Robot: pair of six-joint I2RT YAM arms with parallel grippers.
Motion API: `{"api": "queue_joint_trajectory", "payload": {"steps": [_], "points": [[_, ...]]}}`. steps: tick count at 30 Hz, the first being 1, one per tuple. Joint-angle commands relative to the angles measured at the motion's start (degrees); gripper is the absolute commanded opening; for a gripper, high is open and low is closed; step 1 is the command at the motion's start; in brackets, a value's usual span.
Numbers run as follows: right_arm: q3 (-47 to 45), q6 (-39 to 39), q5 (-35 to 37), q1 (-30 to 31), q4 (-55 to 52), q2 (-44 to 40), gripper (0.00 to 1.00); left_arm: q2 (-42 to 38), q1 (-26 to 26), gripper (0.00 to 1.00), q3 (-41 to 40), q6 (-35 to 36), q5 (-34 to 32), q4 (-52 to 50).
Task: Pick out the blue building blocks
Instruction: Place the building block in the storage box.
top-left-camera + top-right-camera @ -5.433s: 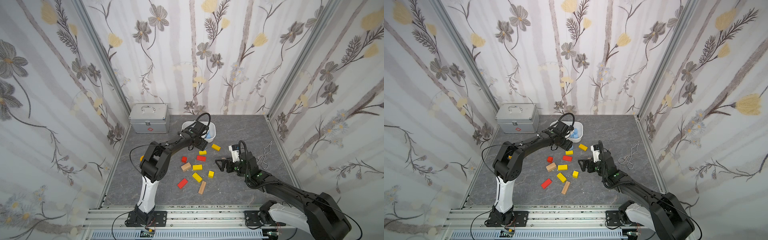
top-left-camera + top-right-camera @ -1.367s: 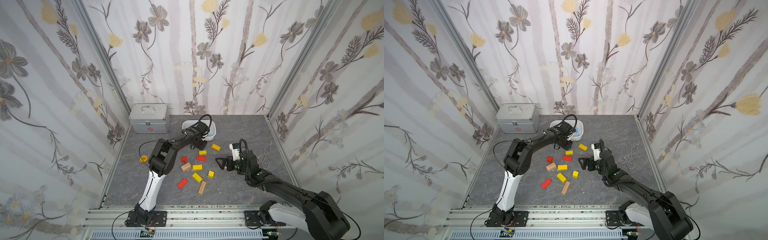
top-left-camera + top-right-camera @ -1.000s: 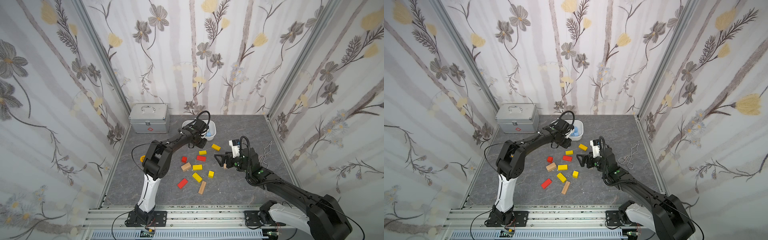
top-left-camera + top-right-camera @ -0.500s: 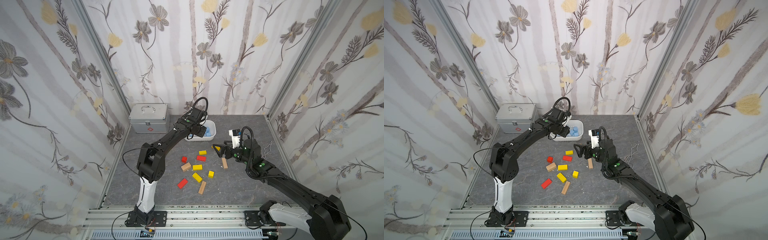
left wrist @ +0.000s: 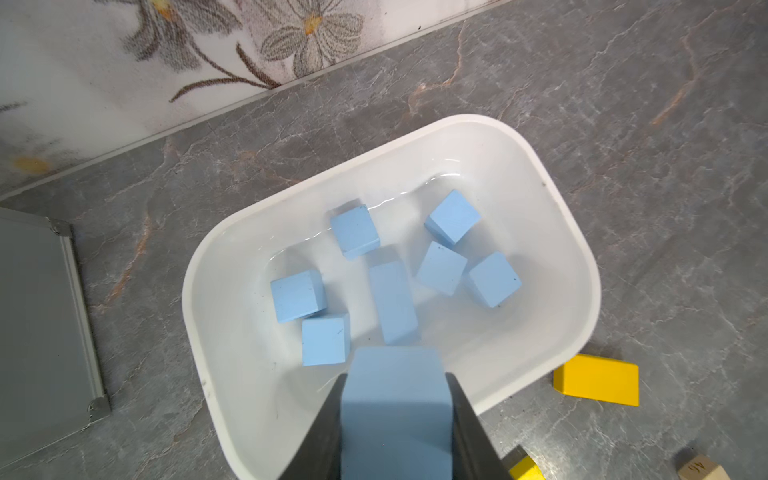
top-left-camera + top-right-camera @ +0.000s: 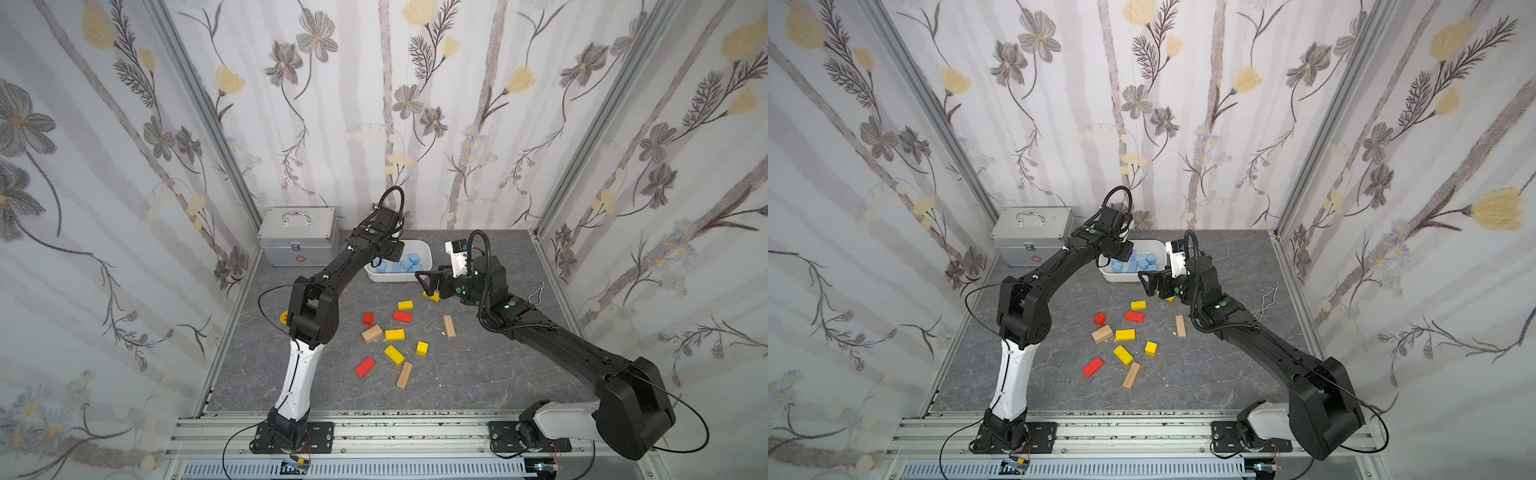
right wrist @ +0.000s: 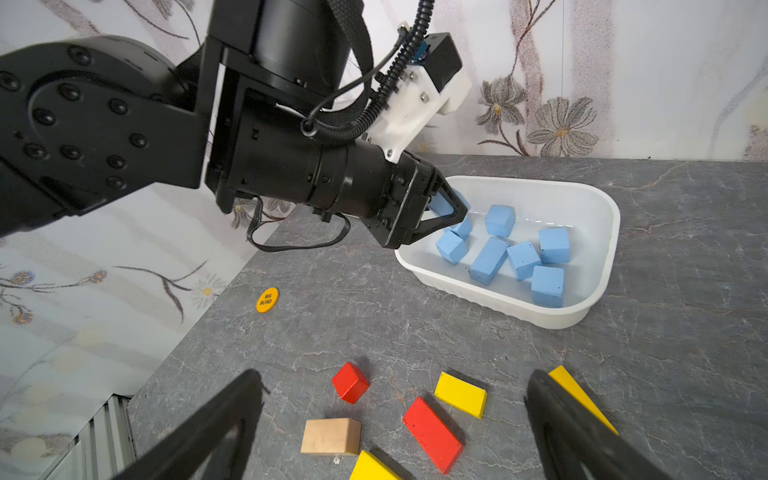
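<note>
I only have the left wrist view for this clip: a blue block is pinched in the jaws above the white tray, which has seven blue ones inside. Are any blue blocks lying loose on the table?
Observer: None besides the blue block you see held and those in the tray. In both top views the loose blocks are only red, yellow and tan ones.
Operator: What is the other arm doing?
Observer: The right gripper hangs open and empty over the table, beside the white tray.
Operator: Is there anything else on the table that I cannot see?
Observer: A round yellow token lies flat on the left arm's side.
</note>
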Motion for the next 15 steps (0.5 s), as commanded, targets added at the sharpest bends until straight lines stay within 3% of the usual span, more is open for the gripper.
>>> {"api": "queue_joint_trajectory", "payload": {"steps": [1,15], "points": [[1.7,-0.5,-0.8,-0.2,-0.1,2.0,1.0,3.2,0.7,0.0,3.1,-1.3,-0.5,-1.2],[3.2,0.4,-3.5,-2.0,3.2,9.8,1.0,16.0,3.4,0.0,14.7,-2.4,-0.3,0.3]]}}
